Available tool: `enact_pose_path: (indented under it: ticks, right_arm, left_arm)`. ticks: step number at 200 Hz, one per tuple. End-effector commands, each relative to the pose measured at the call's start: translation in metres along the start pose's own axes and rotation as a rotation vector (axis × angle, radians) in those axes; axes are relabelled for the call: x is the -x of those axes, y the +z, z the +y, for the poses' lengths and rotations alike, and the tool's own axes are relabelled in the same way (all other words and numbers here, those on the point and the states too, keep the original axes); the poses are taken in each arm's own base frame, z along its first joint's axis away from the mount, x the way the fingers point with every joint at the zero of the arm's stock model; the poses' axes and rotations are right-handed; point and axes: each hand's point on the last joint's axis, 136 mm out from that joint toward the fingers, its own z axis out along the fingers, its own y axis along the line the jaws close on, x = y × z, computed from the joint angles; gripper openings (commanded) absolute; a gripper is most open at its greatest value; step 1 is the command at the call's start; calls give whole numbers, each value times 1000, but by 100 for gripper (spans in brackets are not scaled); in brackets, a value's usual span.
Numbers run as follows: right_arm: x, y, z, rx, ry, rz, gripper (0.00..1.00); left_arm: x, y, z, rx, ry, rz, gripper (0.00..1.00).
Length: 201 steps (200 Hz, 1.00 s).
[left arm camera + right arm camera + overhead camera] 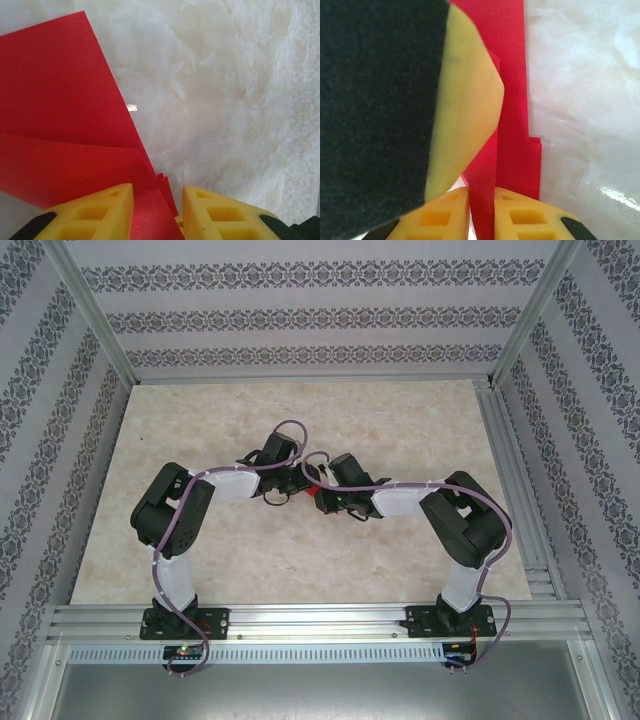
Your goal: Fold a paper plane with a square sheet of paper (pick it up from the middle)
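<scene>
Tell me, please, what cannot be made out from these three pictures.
- Left wrist view: the red paper runs off the left and bottom edges; whether the left gripper pinches it is unclear.
- Right wrist view: beyond the right gripper, a blurred black and yellow finger close to the lens hides the paper's left part.
- Top view: both grippers cover nearly all the paper; its folds are too small to read.

Worktop (420, 420) was bare all round; left gripper (157, 194) and right gripper (482, 192) met at centre on the red paper (60, 100); walls (300, 315) boxed the edges.
</scene>
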Motion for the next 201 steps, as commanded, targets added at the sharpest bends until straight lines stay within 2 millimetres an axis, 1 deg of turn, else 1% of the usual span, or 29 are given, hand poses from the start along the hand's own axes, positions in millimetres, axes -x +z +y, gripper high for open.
enact_pose_path:
  ticks: [1, 29, 50, 61, 85, 104, 134, 159, 181, 201]
  right_arm:
    - [9, 0, 8, 55, 19, -35, 18]
    - [11, -1, 10, 127, 83, -51, 20]
    - [12, -1, 11, 152, 111, -52, 19]
    - [12, 0, 10, 162, 125, -51, 17]
    - [9, 2, 9, 194, 164, -43, 8]
    - [8, 2, 7, 215, 196, -45, 4]
    - [12, 0, 9, 260, 235, -55, 1]
    - [15, -2, 11, 321, 287, -64, 1]
    - [18, -4, 13, 375, 334, -76, 0]
    - [17, -5, 11, 394, 361, -74, 0]
  left_arm:
    - [1, -4, -5, 4, 4, -10, 32]
    - [0, -5, -4, 5, 3, -8, 33]
    - [-1, -5, -4, 5, 3, -8, 33]
    - [0, -6, -4, 3, 4, -10, 33]
    - [0, -8, -7, -4, 7, -14, 33]
    - [1, -11, -10, -12, 9, -20, 34]
    - [3, -19, -16, -27, 18, -37, 38]
    - [4, -25, -21, -43, 26, -52, 42]
    - [3, -29, -22, -48, 30, -58, 44]
    - [3, -32, -22, -51, 33, -65, 45]
